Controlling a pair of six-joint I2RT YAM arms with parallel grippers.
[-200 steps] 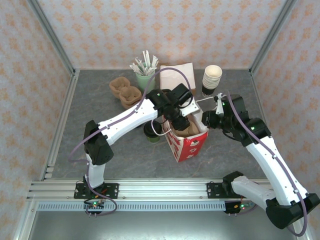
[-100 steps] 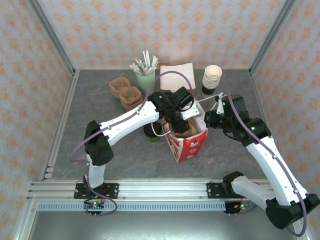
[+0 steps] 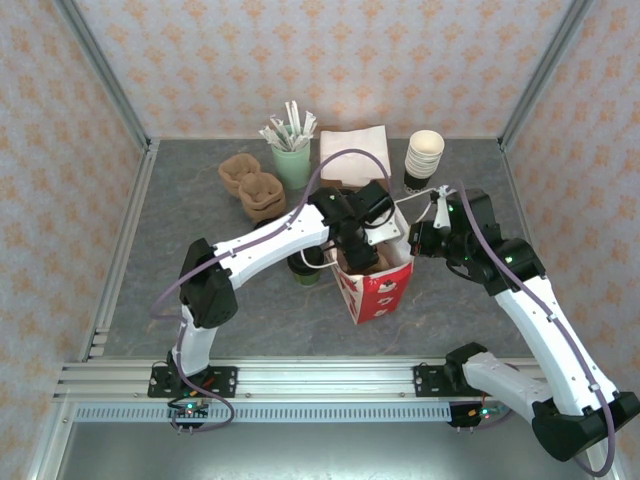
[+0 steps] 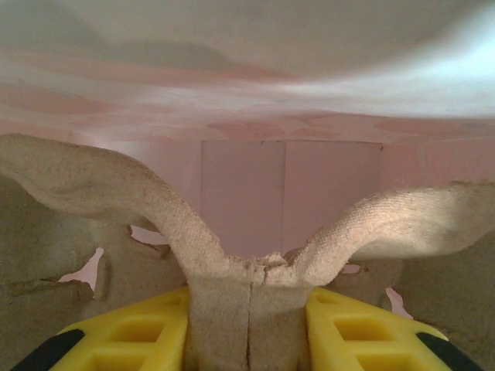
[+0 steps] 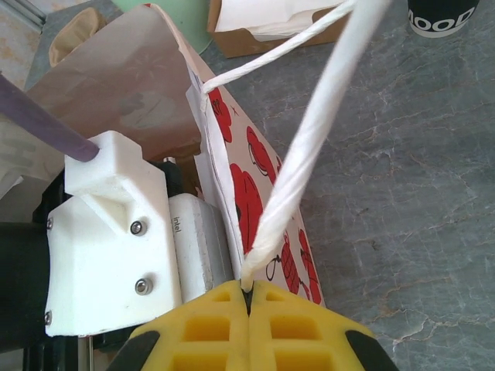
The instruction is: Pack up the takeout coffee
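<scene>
Coffee position vs the end effectors?
> one takeout coffee (image 3: 303, 268) stands upright on the counter (image 3: 170, 200), outside the paper bag (image 3: 378, 290), just beside the bag's left wall and partly hidden by the left arm (image 3: 270, 238). The left end effector (image 3: 357, 252) is down inside the bag mouth, so the cup sits just to its left with the bag wall between them. The right end effector (image 3: 436, 208) is off the bag's right side, well apart from the cup.

Grip states?
> left end effector: jaws partly closed, yellow fingers (image 4: 131, 340) clamped on the centre ridge of a pulp carrier (image 4: 85, 178) inside the bag. right end effector: jaws fully closed, pinching the bag's white twisted handle (image 5: 309, 147), which is drawn out to the right of the bag.

Counts?
> two lidded coffees. one bag. one carrier in the bag, plus what looks like two more carriers (image 3: 252, 185) overlapping at back left. one stack of lidless cups (image 3: 424, 158) at back right, can't count the cups in it. one green cup of stir sticks (image 3: 290, 160). one pile of napkins (image 3: 353, 150) between that cup and the stack. two arms, one end effector each.
</scene>
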